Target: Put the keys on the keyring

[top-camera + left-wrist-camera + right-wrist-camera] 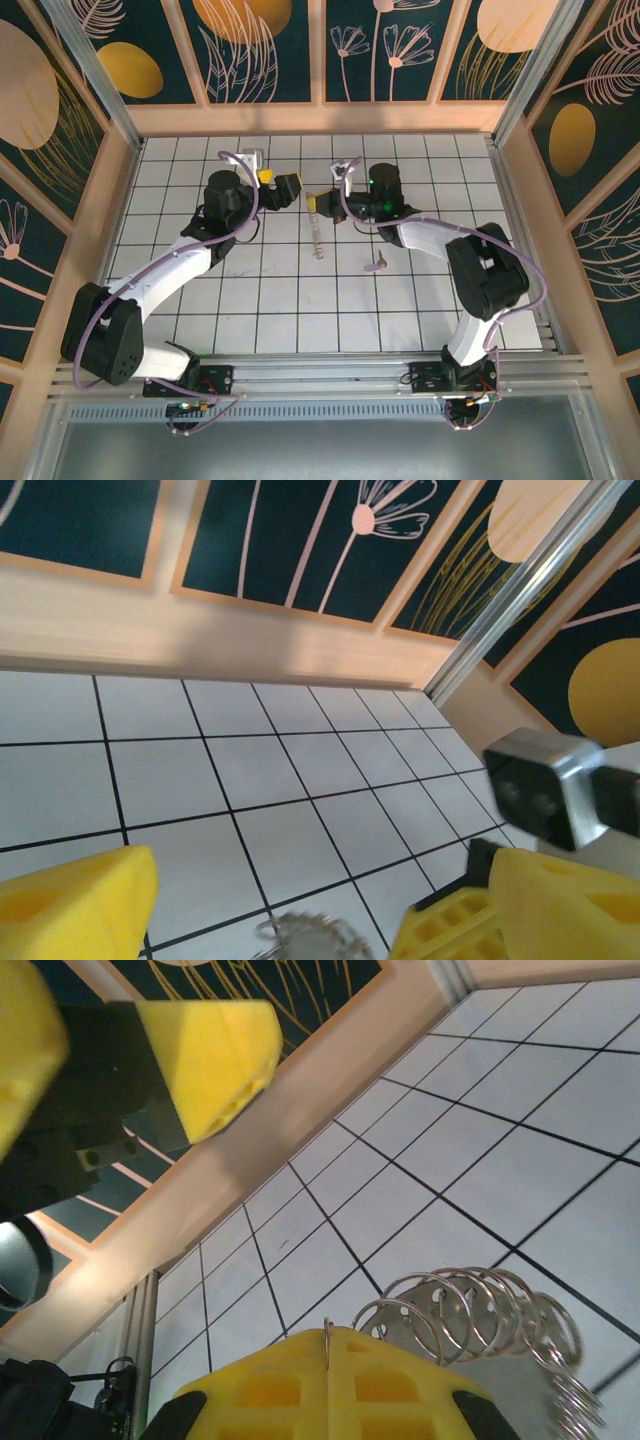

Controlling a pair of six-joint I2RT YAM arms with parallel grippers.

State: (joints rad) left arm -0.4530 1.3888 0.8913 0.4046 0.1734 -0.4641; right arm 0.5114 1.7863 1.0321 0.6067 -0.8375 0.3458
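The tiny mauve-pink key [375, 265] lies flat on the white tiled table [420, 310], just beside the right arm's white forearm and nearer the robot's bases than either gripper. Its short shaft runs roughly crosswise, slightly tilted; which end carries the head is too small to tell.

Up-table and to the left of it is the keyring [318, 240], a pale coil of wire loops whose long axis runs from the right gripper [318, 204] back toward the near edge. In the right wrist view its yellow fingers [250, 1390] are pressed together, with the silvery loops [470, 1310] fanning out just behind them and one strand seemingly pinched in the seam.

Facing it, the left gripper [279, 181] hovers with its yellow pads [70, 900] well apart and nothing between them; the top of the coil [300, 935] shows low in the left wrist view, beside a grey block [545, 790] that seems to belong to the other arm.

The likely next move turns on reach. The key sits on the right arm's side, with the keyring between it and the free left gripper, so the nearer gripper is occupied and the empty one would have to travel past the coil toward the near right to fetch the key.
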